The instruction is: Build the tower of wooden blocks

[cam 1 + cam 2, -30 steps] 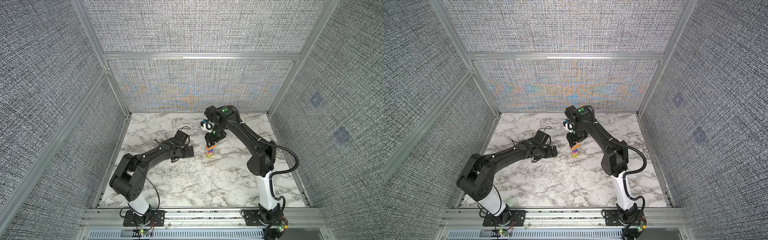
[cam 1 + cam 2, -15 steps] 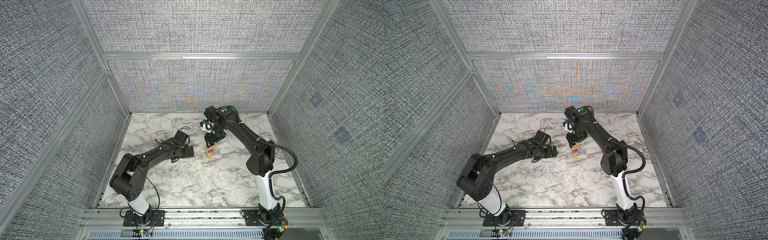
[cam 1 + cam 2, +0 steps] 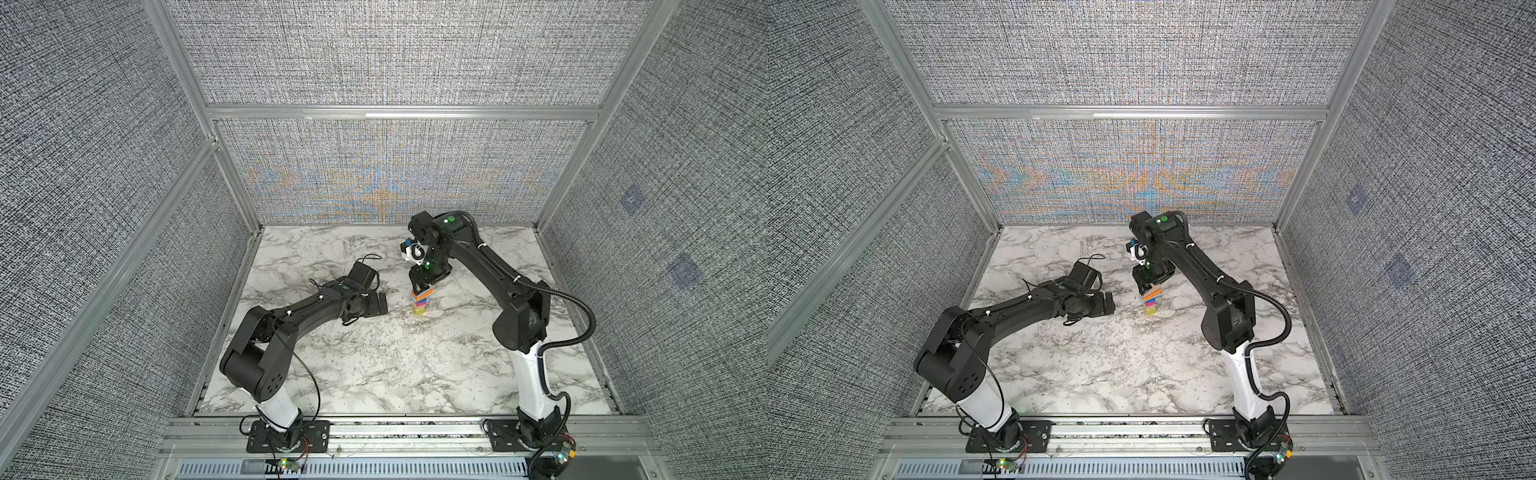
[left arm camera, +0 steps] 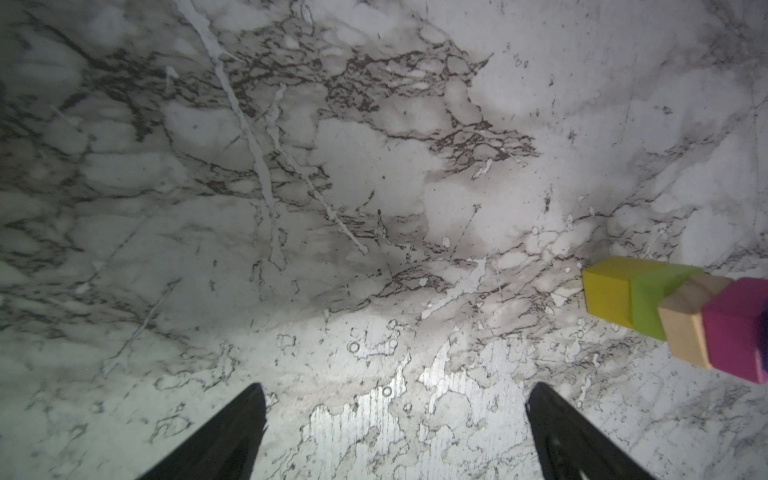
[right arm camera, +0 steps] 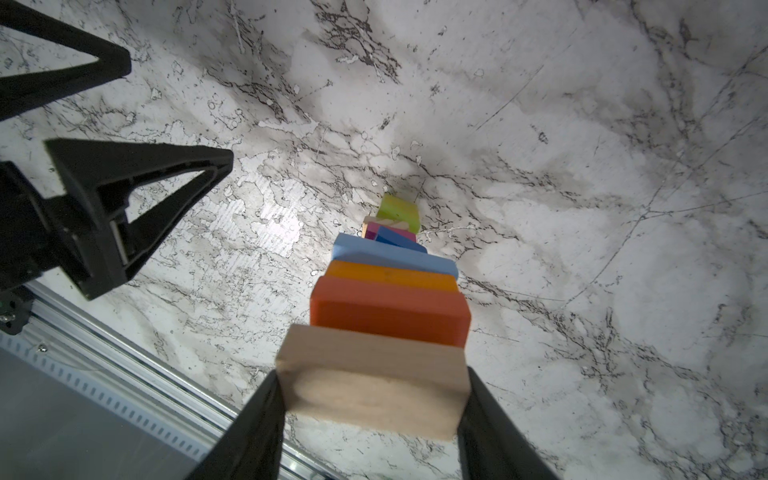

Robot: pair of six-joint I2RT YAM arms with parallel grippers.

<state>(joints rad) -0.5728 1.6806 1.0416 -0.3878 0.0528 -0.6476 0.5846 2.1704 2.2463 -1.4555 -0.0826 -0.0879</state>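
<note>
Nothing moved since the earlier frames. Right gripper (image 3: 422, 287) clamps the plank (image 5: 370, 365) atop the tower (image 3: 419, 303); left gripper (image 4: 397, 388) stands open, empty. I judge only release remains.

No words, numbers or brand names readable in any view. Tower (image 5: 390, 316) shows plain colour faces only. Right wrist view, middle of frame: small block (image 5: 388, 223) between lime block (image 5: 399, 211) and magenta block (image 5: 384, 231) has pale marks on one face. Marks too small and blurry to read.
</note>
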